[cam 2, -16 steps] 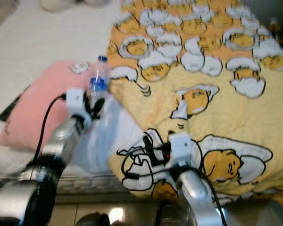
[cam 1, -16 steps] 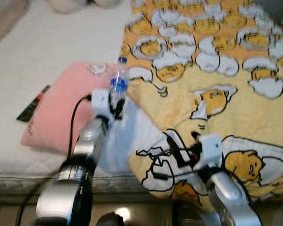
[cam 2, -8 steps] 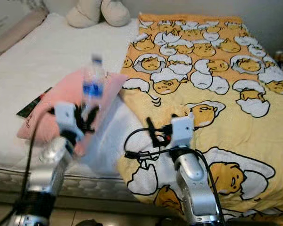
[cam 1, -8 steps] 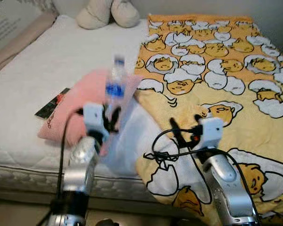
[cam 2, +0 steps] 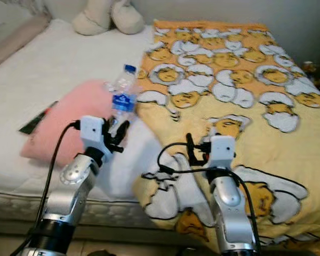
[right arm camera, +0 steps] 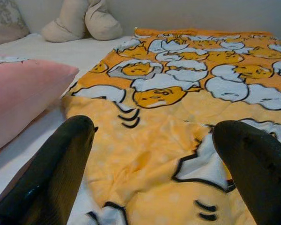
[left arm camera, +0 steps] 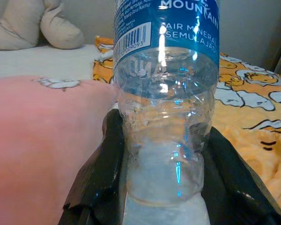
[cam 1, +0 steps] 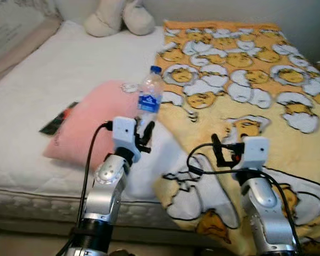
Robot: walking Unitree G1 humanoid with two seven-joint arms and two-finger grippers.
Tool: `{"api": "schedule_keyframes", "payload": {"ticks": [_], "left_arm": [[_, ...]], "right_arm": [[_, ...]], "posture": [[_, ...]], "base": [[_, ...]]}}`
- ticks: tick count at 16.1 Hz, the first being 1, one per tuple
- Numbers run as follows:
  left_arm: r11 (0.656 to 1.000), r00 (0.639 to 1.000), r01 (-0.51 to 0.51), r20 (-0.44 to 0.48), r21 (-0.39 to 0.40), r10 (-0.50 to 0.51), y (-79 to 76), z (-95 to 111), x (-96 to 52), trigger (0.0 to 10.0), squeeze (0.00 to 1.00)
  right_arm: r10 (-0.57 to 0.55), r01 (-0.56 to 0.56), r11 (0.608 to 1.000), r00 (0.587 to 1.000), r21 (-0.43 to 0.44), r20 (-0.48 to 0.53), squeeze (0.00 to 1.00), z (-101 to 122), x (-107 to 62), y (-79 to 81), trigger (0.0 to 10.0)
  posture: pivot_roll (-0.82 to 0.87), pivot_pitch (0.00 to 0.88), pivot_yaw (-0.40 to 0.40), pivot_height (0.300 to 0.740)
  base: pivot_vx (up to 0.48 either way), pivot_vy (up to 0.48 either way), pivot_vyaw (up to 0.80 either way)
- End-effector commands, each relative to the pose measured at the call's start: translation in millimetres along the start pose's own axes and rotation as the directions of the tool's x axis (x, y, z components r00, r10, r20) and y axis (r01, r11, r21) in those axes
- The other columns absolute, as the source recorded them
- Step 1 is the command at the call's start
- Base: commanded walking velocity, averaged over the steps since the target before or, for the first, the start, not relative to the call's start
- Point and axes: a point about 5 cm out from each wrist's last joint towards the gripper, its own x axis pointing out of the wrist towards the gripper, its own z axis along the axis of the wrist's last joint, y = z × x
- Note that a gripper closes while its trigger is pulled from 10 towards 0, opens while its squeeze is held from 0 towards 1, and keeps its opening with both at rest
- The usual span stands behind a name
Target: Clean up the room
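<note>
The bed (cam 1: 53, 69) carries a yellow blanket (cam 1: 256, 80) at 2 o'clock and a pink pillow (cam 1: 85, 128) at 9 o'clock. Above the pillow's edge, the left gripper (cam 1: 143, 133) clamps the bottle (cam 1: 149, 98) low on its body, upright, likely for carrying off. The right gripper (cam 1: 220, 151) hangs wide open and empty over the blanket, free for another item.

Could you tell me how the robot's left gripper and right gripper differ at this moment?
The left gripper is shut on the water bottle, holding it upright beside the pink pillow; the right gripper is open and holds nothing. The left one is at about the same height as the right, which hovers above the yellow blanket. Both reach out over the bed.
</note>
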Motion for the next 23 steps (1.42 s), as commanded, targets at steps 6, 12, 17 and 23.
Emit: {"api": "schedule_keyframes", "payload": {"ticks": [6,12,17,23], "left_arm": [[0.999,0.999,0.009,-0.041,-0.052,-0.011,1.8,-3.5,-1.9,10.0,0.0],[1.0,0.999,0.009,-0.041,-0.005,-0.009,4.0,-2.4,-0.6,10.0,0.0],[1.0,0.999,0.004,-0.05,0.016,-0.003,5.3,-6.7,-0.4,10.0,0.0],[0.999,0.999,-0.03,-0.029,0.016,0.031,12.9,-2.9,1.6,10.0,0.0]], "right_arm": [[-0.036,0.037,0.999,0.999,0.039,-0.018,0.0,-9.0,-8.8,-1.3,10.0],[-0.025,0.025,0.998,1.0,0.049,-0.01,0.0,-6.3,-0.3,-0.9,10.0],[-0.044,0.047,0.997,0.998,0.057,-0.044,0.0,-14.7,-1.4,-3.4,10.0],[-0.076,0.076,0.996,0.997,0.046,-0.01,0.0,-5.8,10.4,-11.5,10.0]], "posture": [[-0.04,0.0,0.03,0.74],[-0.02,0.0,0.015,0.74],[-0.02,0.0,0.019,0.74],[-0.03,0.0,0.035,0.74]], "base": [[0.0,0.457,0.0],[0.0,0.458,0.0],[0.0,0.138,0.53],[0.0,-0.226,0.6]]}}
